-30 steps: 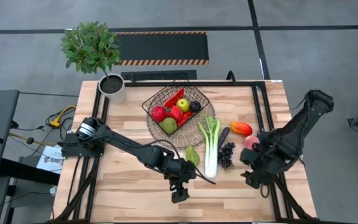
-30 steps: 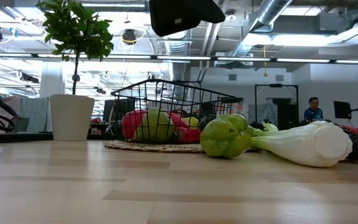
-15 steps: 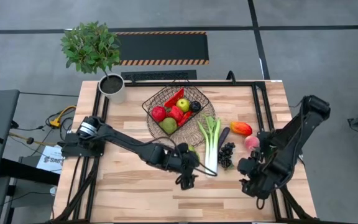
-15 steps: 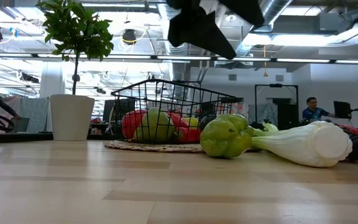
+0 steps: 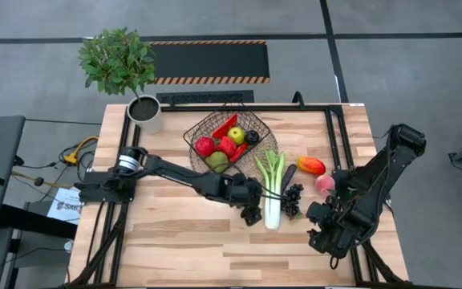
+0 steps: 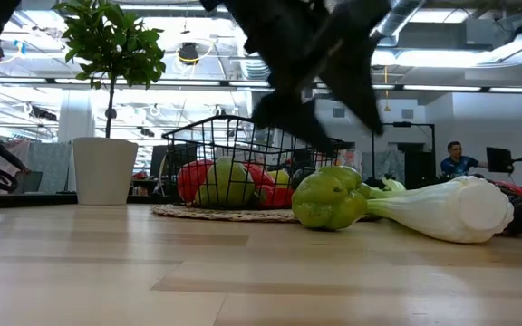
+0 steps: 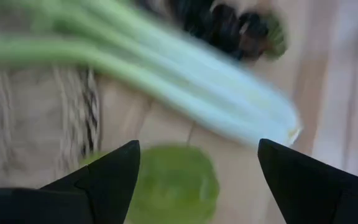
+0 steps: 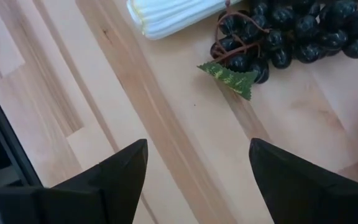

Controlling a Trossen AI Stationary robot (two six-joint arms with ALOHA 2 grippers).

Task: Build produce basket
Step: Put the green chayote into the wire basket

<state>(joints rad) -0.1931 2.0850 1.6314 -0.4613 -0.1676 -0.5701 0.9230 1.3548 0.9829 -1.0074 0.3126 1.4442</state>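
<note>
A green pepper lies on the table beside a long white-green leek. My left gripper is open and hovers just above the pepper. In the left wrist view its fingers stand on either side of the pepper without touching. The dark wire basket holds several fruits and stands on a round wicker tray. Dark grapes lie right of the leek. My right gripper is open and empty near the table's right front, with the grapes ahead of it.
An aubergine, a red-orange fruit and a peach lie right of the leek. A potted plant stands at the far left corner. Bare wood stretches along the near edge.
My left gripper has gone from near the table's front edge toward the far right and down, and now hangs over the green pepper. My right gripper has shifted a little toward the near edge. No produce has moved.
</note>
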